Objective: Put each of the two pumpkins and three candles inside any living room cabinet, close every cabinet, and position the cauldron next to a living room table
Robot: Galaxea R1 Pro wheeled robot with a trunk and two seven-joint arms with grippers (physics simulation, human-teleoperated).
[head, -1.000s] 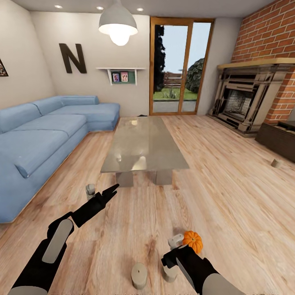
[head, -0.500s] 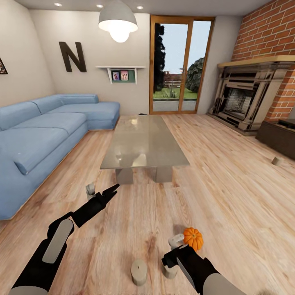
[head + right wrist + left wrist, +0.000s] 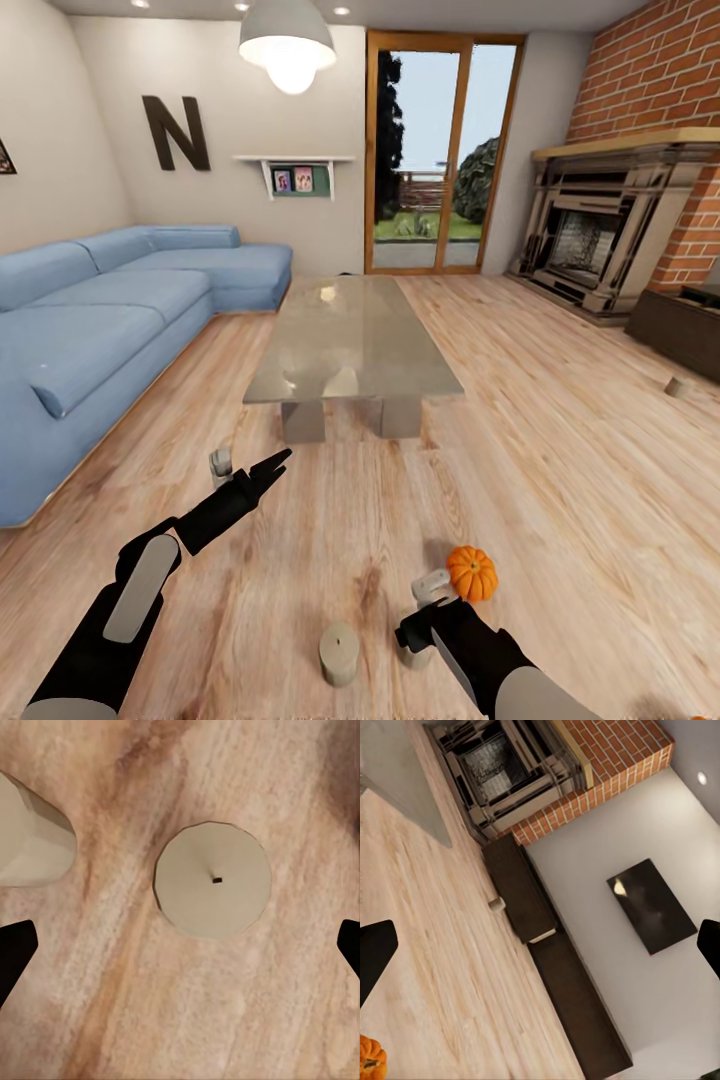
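Note:
Two stubby grey candles stand on the wood floor close in front of me: one (image 3: pixel 339 653) in the open, the other (image 3: pixel 415 657) right below my right gripper (image 3: pixel 412 632). The right wrist view looks straight down on that candle (image 3: pixel 212 879), between the open jaws of the right gripper (image 3: pixel 180 949), not touched; the other candle (image 3: pixel 30 840) shows beside it. An orange pumpkin (image 3: pixel 470 572) sits just past that gripper. My left gripper (image 3: pixel 270 465) hangs open and empty above the floor. A third candle (image 3: pixel 678 386) stands before the dark cabinet (image 3: pixel 680 335). The glass table (image 3: pixel 350 340) lies ahead.
A blue corner sofa (image 3: pixel 110 320) lines the left wall, and a brick fireplace (image 3: pixel 600 240) stands at the back right beside the glass door. The left wrist view shows the long cabinet (image 3: pixel 577 1005), a candle (image 3: pixel 496 903), the pumpkin (image 3: pixel 369 1057) and a wall screen (image 3: pixel 651 904).
The whole picture has shifted slightly: candles and pumpkin sit a little higher in the head view. Both arms keep the same pose.

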